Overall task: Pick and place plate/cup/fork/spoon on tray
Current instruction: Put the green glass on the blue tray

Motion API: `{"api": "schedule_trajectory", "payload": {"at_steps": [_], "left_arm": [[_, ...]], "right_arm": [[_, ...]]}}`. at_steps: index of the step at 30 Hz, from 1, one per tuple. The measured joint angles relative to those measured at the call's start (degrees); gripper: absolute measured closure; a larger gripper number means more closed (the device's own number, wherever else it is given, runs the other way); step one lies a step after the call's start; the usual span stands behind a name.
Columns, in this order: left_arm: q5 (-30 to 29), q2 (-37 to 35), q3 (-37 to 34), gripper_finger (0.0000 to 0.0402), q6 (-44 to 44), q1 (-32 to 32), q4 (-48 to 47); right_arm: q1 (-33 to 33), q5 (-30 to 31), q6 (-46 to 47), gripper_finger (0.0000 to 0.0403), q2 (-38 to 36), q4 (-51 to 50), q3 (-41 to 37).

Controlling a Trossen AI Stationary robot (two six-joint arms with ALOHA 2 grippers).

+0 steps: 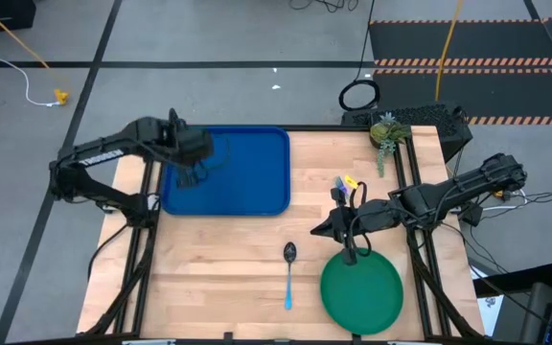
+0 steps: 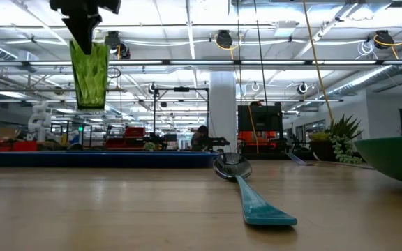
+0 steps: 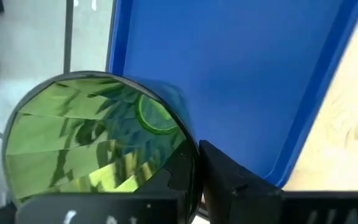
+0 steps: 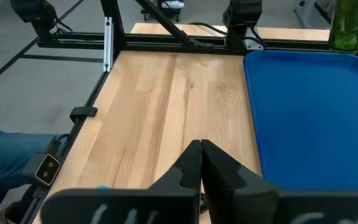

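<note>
1. The worktop (image 1: 228, 278) is pale wood planking with visible grain, framed by dark rails.
2. The tray (image 1: 247, 172) is smooth bright blue plastic, rectangular with rounded corners and a raised edge; it lies on the worktop's far left part.
3. The cup (image 2: 90, 73) is translucent olive-green plastic with faceted walls, tapering towards its base. It hangs upright in the air above the tray's left portion, clear of the tray floor.
4. The left gripper (image 1: 192, 153) has its jaws closed on the cup's rim: the left wrist view shows one finger (image 3: 241, 180) outside the wall and the other inside the mouth.
5. The plate (image 1: 360, 292) is round, flat, green plastic with a raised rim, lying at the near right of the worktop. In the low view only its edge shows, cut off at the picture's right side.
6. The right gripper (image 1: 350, 254) hovers high above the worktop. In the right wrist view its jaws are pressed together with no visible gap; they hold nothing.
7. The spoon (image 1: 289, 273) lies flat between tray and plate, shiny dark bowl towards the far side, light blue handle towards the near edge.
8. A small potted plant (image 1: 386, 131) stands at the far right corner.
</note>
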Motion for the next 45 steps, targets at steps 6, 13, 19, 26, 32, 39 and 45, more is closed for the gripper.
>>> {"api": "schedule_trajectory", "payload": {"at_steps": [6, 13, 19, 26, 32, 39, 45], "left_arm": [[2.73, 0.00, 0.00, 0.0393, 3.68, 9.43, 2.72], [6.03, 0.00, -1.66, 0.0377, 6.66, 17.36, 10.43], [6.76, 0.04, -7.86, 0.0394, 10.68, 22.62, 15.59], [6.80, 0.07, -15.43, 0.0375, 13.56, 28.90, 21.09], [8.84, 0.04, -18.62, 0.0393, 14.36, 33.99, 24.51], [10.33, 0.04, -20.94, 0.0383, 16.30, 36.24, 26.22], [10.25, 0.04, -22.60, 0.0390, 16.82, 37.24, 26.91]], "right_arm": [[0.04, -0.13, 0.17, 0.0403, 0.00, -0.14, -0.02], [1.49, -0.15, 0.20, 0.0403, -0.02, -0.82, -0.04], [3.17, -0.17, 0.20, 0.0403, -0.02, -0.85, -0.04], [3.79, -0.12, 0.20, 0.0403, -0.02, -0.87, -0.04], [3.79, -0.07, 0.20, 0.0403, -0.02, -0.85, -0.04], [3.79, -0.02, 0.22, 0.0403, -0.02, -0.85, -0.04], [3.79, -0.02, 0.22, 0.0403, -0.02, -0.85, -0.04]]}}
